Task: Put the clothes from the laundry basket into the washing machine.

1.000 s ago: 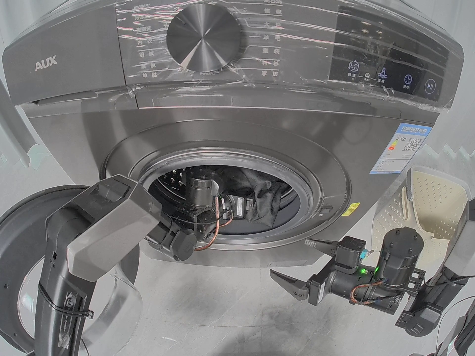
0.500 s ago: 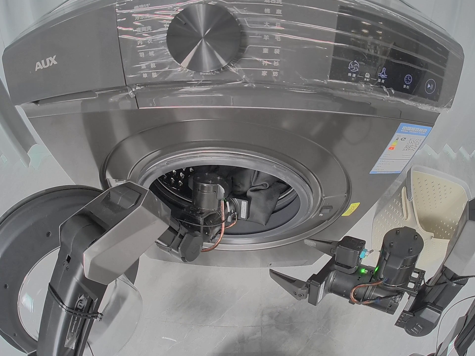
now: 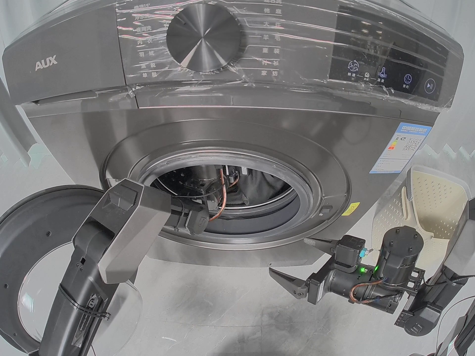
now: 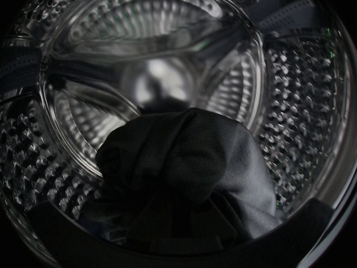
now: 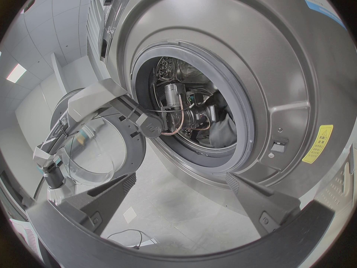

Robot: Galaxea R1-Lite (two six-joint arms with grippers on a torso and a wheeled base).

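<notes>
The washing machine [image 3: 232,100] stands in front of me with its round opening [image 3: 316,194] uncovered. My left arm goes through the opening, and my left gripper [image 3: 238,183] is deep in the drum [image 4: 297,93], shut on a dark garment [image 4: 193,157]. The cloth bulges over the fingers and hides them. From outside, the garment [image 3: 269,189] shows on the right half of the drum, and as a dark fold [image 5: 223,127] in the right wrist view. My right gripper [image 3: 297,263] hangs open and empty below the opening, out on the right. The cream laundry basket [image 3: 438,203] stands at the far right.
The machine's round door [image 3: 29,233] is swung wide open to the left, beside my left arm. Grey floor [image 3: 222,312] lies free below the opening. The grey rubber seal [image 5: 241,105] rings the opening.
My left arm has pushed farther up and into the drum, and my left gripper has closed on the dark garment. The right arm has kept still.
</notes>
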